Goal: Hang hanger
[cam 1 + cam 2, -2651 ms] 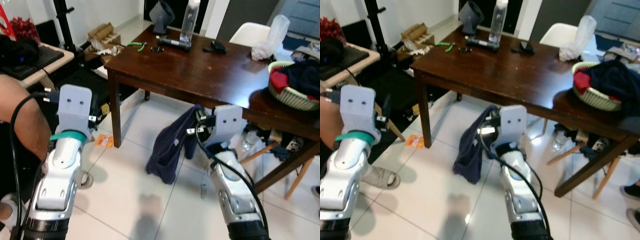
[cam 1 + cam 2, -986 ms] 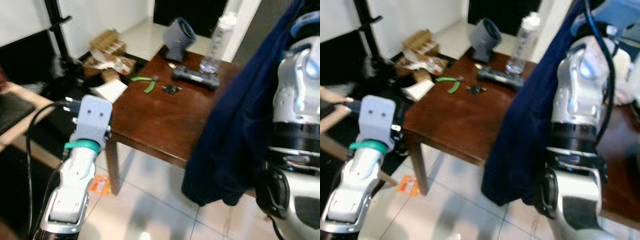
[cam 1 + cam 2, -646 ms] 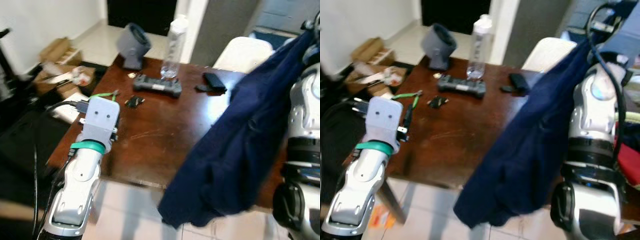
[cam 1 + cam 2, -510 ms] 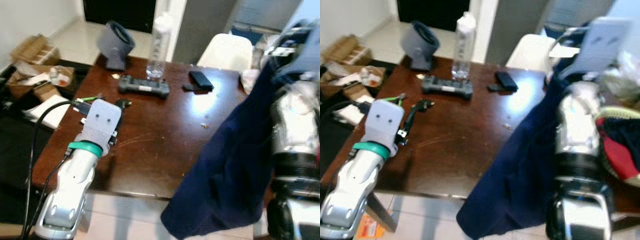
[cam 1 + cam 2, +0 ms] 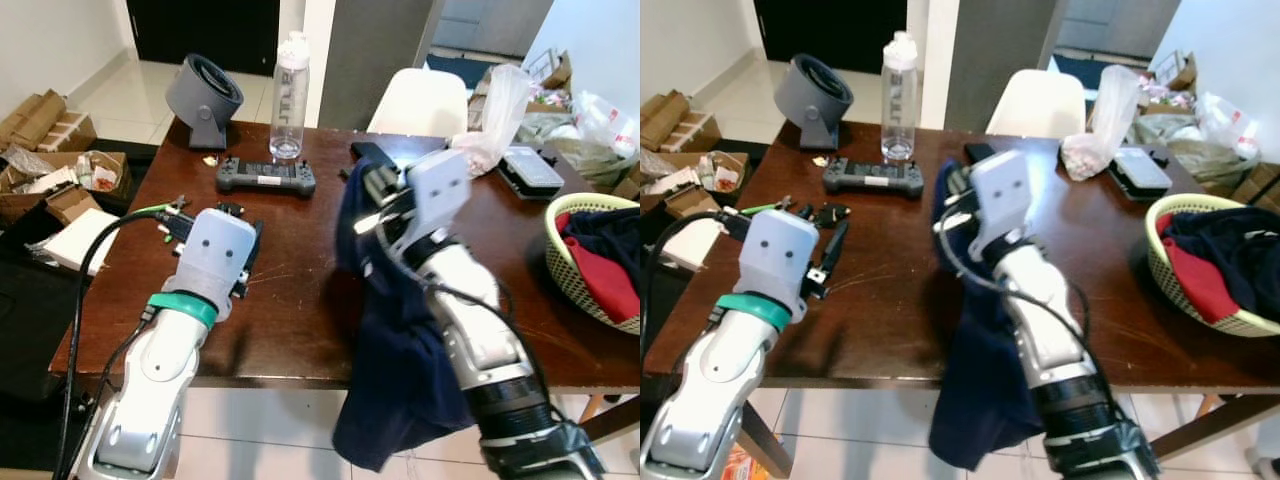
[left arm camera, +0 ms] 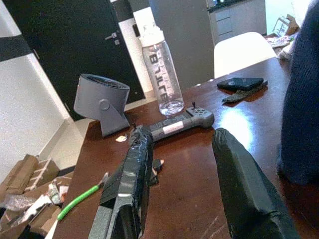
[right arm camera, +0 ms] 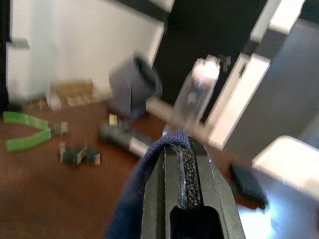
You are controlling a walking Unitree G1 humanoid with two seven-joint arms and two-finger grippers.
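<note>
Right gripper (image 7: 185,149) is clenched on the navy garment (image 5: 395,360) at its top fold, above the table (image 5: 300,300) front edge; cloth hangs straight down past that edge. Left gripper (image 6: 182,164) spread, empty, table's left side. No hanger or rail visible.

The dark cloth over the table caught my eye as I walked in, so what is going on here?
The robot's right gripper is shut on a navy garment, holding it up above the brown table so that it drapes past the front edge. The left gripper hovers open over the table near a game controller, holding nothing. A water bottle and a small grey fan stand at the far side.
</note>
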